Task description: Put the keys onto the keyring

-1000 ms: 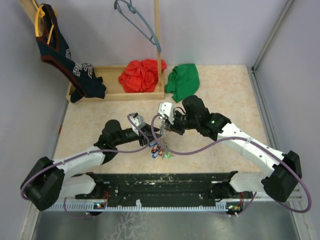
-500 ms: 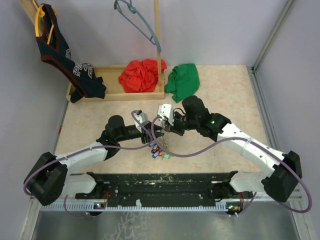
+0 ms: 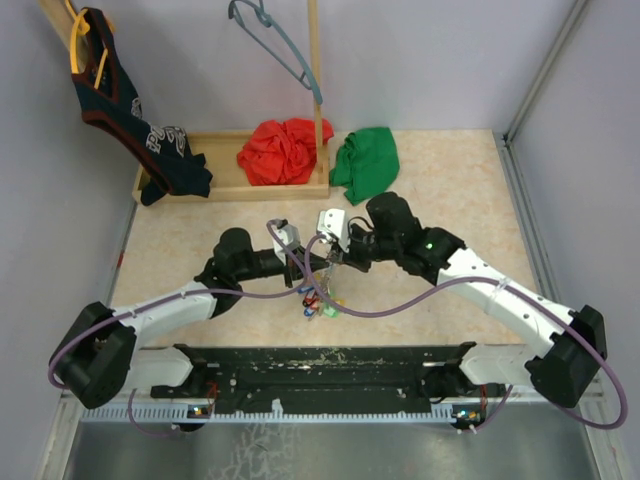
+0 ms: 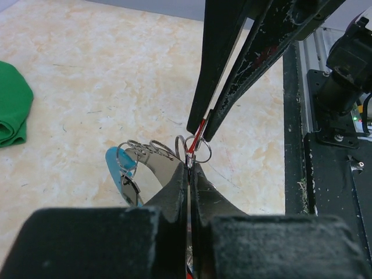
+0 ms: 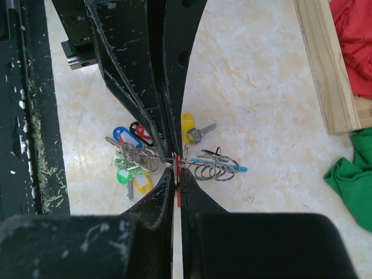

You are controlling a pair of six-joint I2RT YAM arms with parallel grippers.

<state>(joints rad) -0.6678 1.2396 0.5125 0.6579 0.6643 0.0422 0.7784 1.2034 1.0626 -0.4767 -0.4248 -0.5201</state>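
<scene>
My two grippers meet tip to tip just above the table's middle. The right gripper (image 5: 177, 172) is shut on a thin red key tag (image 5: 178, 192) held edge-on. The left gripper (image 4: 190, 165) is shut on the small metal split ring (image 4: 201, 152) at that tag's end. The keyring (image 5: 220, 165), light blue and grey metal with several small rings on it, hangs at the pinch; it also shows in the left wrist view (image 4: 123, 170). More keys (image 5: 131, 156) with blue, red, green and yellow tags lie bunched on the table below (image 3: 318, 302). Seen from above are the left gripper (image 3: 315, 264) and the right gripper (image 3: 331, 261).
A wooden tray (image 3: 225, 190) at the back holds a red cloth (image 3: 283, 150). A green cloth (image 3: 366, 162) lies beside it. A dark shirt (image 3: 125, 105) and a blue-grey hanger (image 3: 275, 42) hang on the rear wall by a wooden post (image 3: 315, 60). A black rail (image 3: 320, 365) runs along the near edge.
The left arm has reached right to the right gripper's tip, and its jaws have closed from partly open to shut on the small ring. The right gripper stays shut.
</scene>
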